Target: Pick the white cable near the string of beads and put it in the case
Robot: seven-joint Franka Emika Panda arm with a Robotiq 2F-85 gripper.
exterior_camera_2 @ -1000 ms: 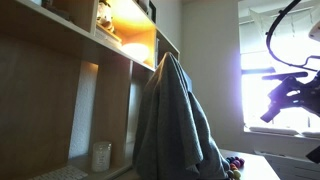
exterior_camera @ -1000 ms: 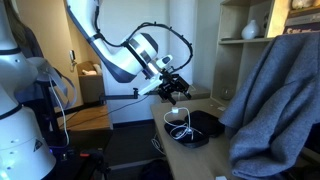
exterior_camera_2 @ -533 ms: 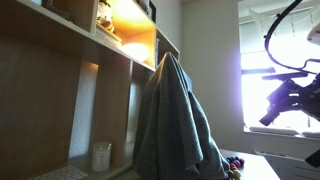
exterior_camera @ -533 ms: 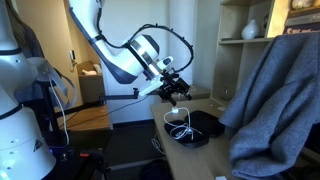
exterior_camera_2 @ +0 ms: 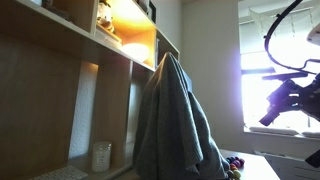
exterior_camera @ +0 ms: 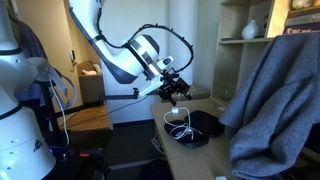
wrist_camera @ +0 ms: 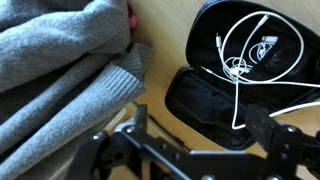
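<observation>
Spread, empty gripper (exterior_camera: 178,93) poised above black case (wrist_camera: 205,100), white cable (wrist_camera: 233,68) coiled inside beneath: placement apparently complete.

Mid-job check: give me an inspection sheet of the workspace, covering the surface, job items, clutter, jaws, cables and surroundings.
Surface: wooden table, showing between cloth and case.
Job's things: white cable lies looped inside the open black case, one strand trailing across the lower half.
Clutter: grey cloth bunched beside the case; coloured beads at its foot.
Grippers: gripper hovers above the case, jaws open, holding nothing.
Cables: black hose arcs along the arm.
Surroundings: shelves with a white vase; bright window.
</observation>
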